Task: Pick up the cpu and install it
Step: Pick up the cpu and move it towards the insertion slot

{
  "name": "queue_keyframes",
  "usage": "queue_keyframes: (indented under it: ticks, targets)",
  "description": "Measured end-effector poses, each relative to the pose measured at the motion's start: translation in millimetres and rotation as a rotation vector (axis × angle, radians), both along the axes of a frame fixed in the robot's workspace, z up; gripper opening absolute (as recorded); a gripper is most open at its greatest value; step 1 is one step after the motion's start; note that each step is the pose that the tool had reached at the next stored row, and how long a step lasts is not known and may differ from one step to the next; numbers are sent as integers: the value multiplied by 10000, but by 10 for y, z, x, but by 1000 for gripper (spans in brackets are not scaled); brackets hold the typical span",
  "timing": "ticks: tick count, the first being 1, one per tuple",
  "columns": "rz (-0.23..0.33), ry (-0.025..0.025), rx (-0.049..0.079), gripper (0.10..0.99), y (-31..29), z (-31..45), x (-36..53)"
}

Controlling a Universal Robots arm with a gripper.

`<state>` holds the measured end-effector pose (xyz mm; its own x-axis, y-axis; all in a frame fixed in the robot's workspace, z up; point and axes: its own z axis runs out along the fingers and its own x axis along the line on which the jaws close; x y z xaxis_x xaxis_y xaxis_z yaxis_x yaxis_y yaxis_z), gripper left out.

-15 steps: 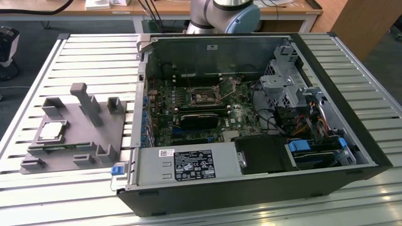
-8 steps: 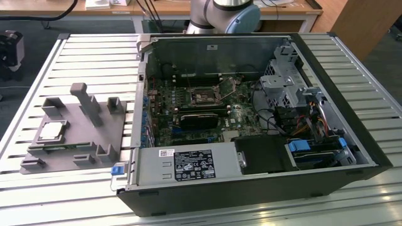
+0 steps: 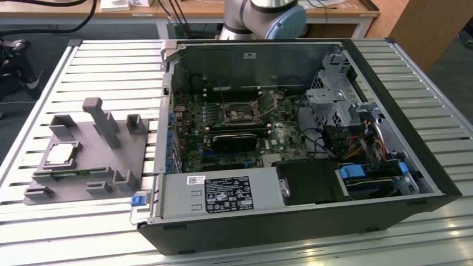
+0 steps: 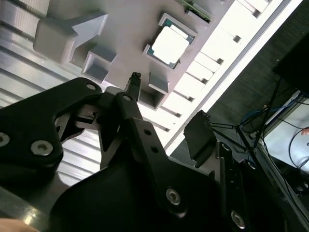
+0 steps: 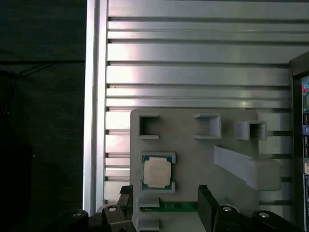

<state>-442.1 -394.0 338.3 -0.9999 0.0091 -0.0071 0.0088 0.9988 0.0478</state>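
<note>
Watching the claw hang above the grey tray in both wrist views. I see its 2 fingers standing wide apart, gripping nothing. The cpu lies flat in a square pocket of the tray, silvery top up, clear of both fingers and untouched. A green strip lies in the tray just beside that pocket. The second wrist view agrees: claw spread, cpu seated in the tray.

In the exterior view the tray rests on the slatted worktop with the cpu in it. The open computer case stands just beside the tray, on the exterior view's right of it, motherboard exposed. The arm base sits beyond the case, well apart from the tray.
</note>
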Motion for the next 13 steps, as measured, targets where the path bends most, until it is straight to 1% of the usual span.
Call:
queue_keyframes:
  ticks: [1, 7, 10, 13]
  targets:
    - [4, 1, 1, 643, 0, -19, 0]
    - [15, 3, 5, 643, 0, -129, -1]
    - [368, 3, 16, 643, -1, -183, -4]
    - [440, 8, 18, 643, -2, -237, -10]
